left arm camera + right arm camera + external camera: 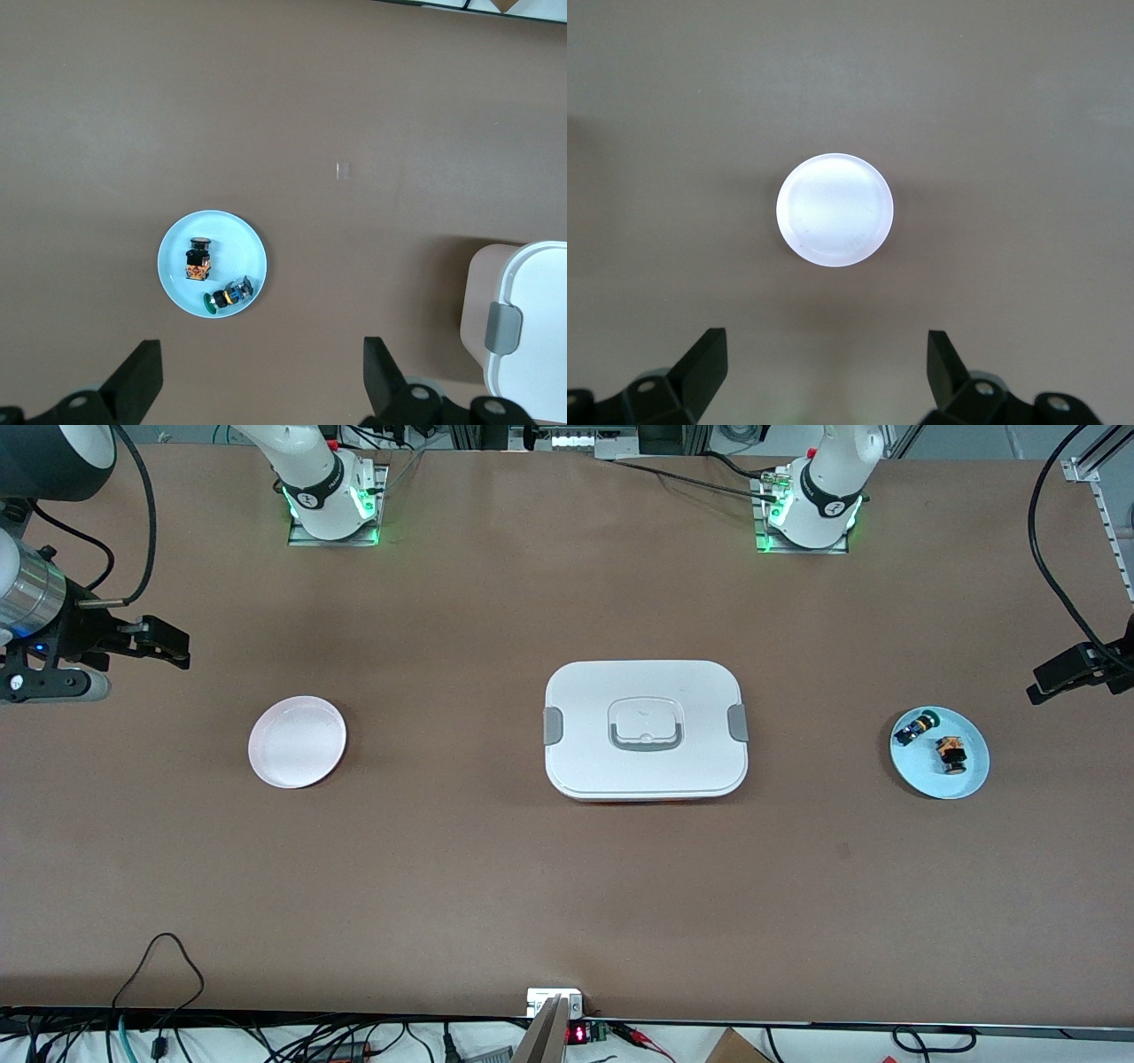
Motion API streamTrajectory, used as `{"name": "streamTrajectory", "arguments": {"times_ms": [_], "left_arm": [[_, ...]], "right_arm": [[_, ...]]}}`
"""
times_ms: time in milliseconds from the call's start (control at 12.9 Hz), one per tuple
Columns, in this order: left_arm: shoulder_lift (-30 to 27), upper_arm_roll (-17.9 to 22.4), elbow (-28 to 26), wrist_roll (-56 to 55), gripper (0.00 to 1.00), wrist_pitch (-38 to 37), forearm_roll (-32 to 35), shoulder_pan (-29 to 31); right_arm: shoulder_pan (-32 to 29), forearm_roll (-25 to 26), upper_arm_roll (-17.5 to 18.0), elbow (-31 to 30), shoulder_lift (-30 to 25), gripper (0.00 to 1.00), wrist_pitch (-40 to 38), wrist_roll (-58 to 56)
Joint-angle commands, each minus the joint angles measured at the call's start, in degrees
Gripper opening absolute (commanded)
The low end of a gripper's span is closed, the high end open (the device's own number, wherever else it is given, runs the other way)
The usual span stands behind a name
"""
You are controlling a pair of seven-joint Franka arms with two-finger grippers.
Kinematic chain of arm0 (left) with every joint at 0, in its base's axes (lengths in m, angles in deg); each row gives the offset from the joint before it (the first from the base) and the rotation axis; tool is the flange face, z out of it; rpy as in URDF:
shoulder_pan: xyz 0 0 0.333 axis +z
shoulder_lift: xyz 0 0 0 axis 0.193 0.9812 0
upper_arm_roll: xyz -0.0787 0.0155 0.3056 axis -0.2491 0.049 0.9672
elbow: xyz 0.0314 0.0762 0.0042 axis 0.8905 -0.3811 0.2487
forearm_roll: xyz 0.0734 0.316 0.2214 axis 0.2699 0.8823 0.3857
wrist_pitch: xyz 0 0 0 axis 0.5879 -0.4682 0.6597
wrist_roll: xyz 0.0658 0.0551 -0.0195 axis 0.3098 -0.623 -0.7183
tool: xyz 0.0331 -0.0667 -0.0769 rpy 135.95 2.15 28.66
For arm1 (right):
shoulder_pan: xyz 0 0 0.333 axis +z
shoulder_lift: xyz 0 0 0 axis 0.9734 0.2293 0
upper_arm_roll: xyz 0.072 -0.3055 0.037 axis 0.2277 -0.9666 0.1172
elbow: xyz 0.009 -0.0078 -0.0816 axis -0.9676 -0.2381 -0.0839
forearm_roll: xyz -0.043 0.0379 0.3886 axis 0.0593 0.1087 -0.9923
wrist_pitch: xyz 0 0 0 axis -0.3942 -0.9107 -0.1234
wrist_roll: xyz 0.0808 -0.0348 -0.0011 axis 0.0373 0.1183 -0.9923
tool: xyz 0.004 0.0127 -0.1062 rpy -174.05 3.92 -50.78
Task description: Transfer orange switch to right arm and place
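Note:
The orange switch (951,753) lies on a light blue plate (967,778) at the left arm's end of the table, beside a dark blue-and-green part (915,728). In the left wrist view the switch (198,258) and the plate (177,282) show below my left gripper (263,372), which is open, empty and high above the table. In the front view my left gripper (1072,673) hangs at the table's edge near the plate. My right gripper (155,642) is open and empty, high at the right arm's end; its wrist view (827,367) shows a white plate (834,210) below.
A white lidded box (645,729) with grey clips and a handle sits mid-table; its corner shows in the left wrist view (530,319). The white plate (297,741) lies toward the right arm's end. Cables run along the table's near edge.

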Motion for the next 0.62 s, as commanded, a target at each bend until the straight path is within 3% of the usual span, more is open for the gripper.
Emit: {"name": "streamTrajectory", "arguments": {"times_ms": [0, 542], "left_arm": [[0.6, 0.0, 1.6, 1.5, 1.0, -0.7, -0.5, 0.5], [0.9, 0.0, 2.0, 1.5, 1.0, -0.7, -0.4, 0.4]], "right_arm": [[-0.6, 0.6, 0.0, -1.4, -1.3, 1.0, -0.6, 0.4], [-0.9, 0.6, 0.0, -2.1, -1.6, 1.0, -0.6, 0.5]]}}
